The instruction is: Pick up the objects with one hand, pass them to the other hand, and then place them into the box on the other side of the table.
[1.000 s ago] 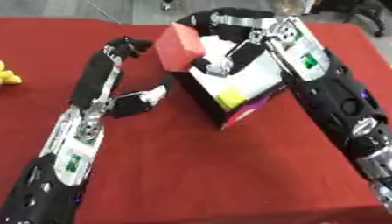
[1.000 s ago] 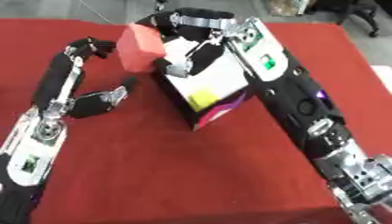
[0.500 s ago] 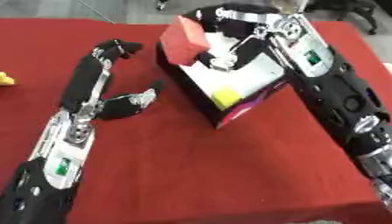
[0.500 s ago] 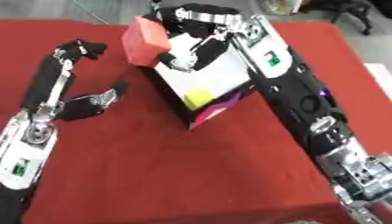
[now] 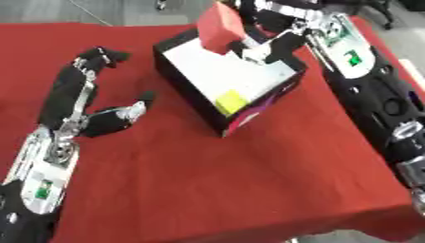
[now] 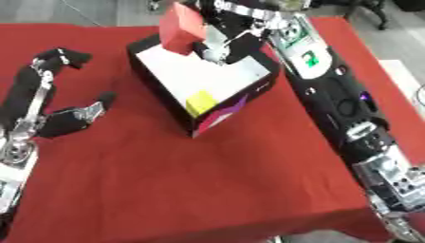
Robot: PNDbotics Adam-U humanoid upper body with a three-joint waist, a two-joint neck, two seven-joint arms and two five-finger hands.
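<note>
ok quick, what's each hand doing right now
Left hand: holds nothing, away from the box; open or shut cannot be told.
Right hand: shut on the red block, held over the black box with a white floor.

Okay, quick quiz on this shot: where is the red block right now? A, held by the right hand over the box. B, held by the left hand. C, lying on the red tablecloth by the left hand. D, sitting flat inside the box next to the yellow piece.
A: the right hand holds the red block above the box; the left hand holds nothing.
</note>
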